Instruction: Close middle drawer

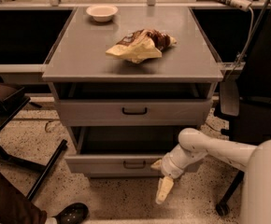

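Note:
The middle drawer [126,163] is the low-fronted grey drawer with a small dark pull. It stands pulled out from the cabinet, its dark inside showing. My gripper [160,177] is at the right part of the drawer's front, low near the floor. It is open and holds nothing. One cream finger [156,164] rests against the drawer front and the other finger [164,190] points down at the floor. The taller top drawer [134,111] above also stands slightly out.
A crumpled snack bag [140,45] and a white bowl [102,12] lie on the cabinet top [79,59]. An office chair [261,101] stands at the right, a dark stand leg [46,169] and a person's shoe [70,213] at the left.

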Robot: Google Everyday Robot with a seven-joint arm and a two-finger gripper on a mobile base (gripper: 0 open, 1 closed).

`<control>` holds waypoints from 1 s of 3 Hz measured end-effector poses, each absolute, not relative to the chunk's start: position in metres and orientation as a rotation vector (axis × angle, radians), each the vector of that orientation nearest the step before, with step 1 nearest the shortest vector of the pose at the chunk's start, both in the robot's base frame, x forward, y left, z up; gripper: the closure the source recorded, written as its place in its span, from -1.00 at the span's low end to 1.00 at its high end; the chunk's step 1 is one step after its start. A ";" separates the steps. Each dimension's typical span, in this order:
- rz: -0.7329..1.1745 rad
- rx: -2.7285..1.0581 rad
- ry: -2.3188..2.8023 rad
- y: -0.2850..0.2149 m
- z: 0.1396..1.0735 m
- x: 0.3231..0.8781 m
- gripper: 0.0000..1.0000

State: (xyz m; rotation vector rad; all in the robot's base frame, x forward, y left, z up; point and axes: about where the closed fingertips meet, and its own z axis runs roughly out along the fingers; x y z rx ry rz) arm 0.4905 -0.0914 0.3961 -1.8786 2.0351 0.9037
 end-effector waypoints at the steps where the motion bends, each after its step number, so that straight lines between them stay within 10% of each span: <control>1: 0.887 -1.900 1.993 -0.065 0.400 0.526 -1.00; 3: 0.817 -1.875 1.957 -0.048 0.409 0.545 -1.00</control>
